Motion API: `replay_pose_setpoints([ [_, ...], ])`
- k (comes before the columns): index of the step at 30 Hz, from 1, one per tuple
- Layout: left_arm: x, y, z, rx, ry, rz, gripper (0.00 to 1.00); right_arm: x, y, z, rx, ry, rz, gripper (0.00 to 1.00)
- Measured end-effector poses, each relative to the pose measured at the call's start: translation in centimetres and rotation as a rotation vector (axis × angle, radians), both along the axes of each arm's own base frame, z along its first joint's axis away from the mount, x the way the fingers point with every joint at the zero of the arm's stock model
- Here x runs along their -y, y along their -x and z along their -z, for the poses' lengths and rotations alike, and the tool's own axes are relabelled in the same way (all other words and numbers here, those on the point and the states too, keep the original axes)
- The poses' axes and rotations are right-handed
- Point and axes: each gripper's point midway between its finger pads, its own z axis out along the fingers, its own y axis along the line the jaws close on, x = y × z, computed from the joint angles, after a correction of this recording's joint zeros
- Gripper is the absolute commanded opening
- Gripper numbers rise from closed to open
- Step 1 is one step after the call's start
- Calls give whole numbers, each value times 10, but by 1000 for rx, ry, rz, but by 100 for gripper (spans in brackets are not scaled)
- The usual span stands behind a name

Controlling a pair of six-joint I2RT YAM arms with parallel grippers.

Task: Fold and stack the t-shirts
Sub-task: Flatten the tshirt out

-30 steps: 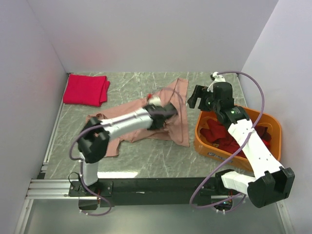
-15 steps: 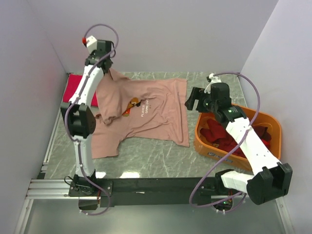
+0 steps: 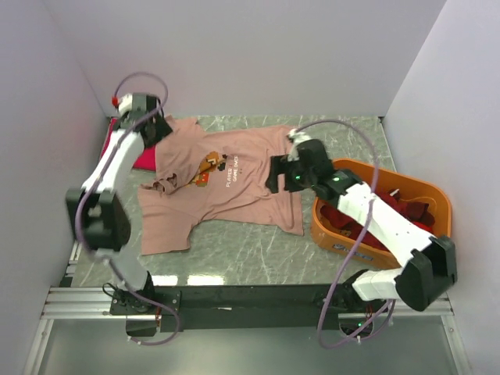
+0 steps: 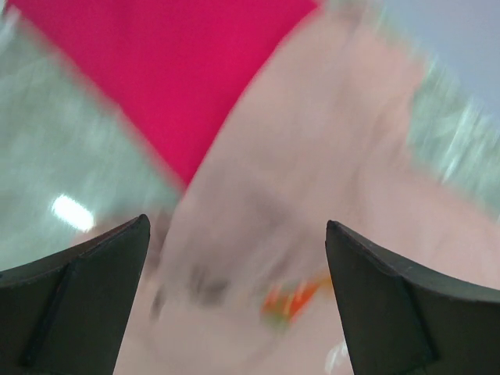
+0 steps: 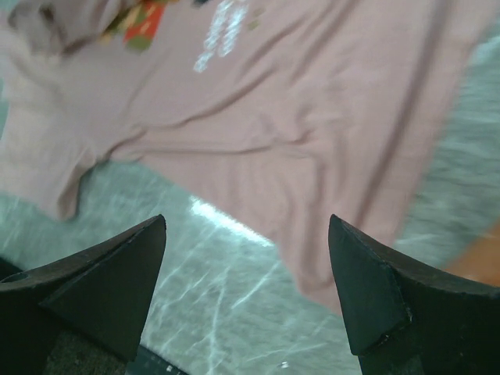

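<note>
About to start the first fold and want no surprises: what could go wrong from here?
1. The dusty-pink shirt has its far corner over the folded crimson shirt, right beneath the open left jaws; a pinch there might catch both.
2. The collar is bunched up, so folding now would likely trap creases.
3. The hem lies close to the orange tub; dragging it that way might snag the rim.

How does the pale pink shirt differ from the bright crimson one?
The dusty-pink shirt is pale; the crimson shirt is vivid. The dusty-pink shirt carries an orange print and text; the crimson shirt looks plain where visible. The dusty-pink shirt lies spread open; the crimson shirt sits far left, partly under it. Both are cloth.
</note>
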Motion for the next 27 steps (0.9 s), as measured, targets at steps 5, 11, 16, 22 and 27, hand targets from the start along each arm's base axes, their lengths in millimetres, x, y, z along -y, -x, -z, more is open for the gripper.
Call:
replay_pose_setpoints([
  [5,26,121,12,-8,90,-11,99,-60,26,39,-96,36,-170,90],
  [11,46,215,79,-64,204,-18,99,-98,54,108,-261,132,-252,90],
  [16,62,239,135,-185,267,10,99,-96,50,148,-351,203,-198,90],
  [22,70,222,161,-223,273,16,99,-97,30,173,-378,244,-122,90],
  [27,71,193,169,-226,244,22,99,-99,-9,174,-364,217,-41,91],
])
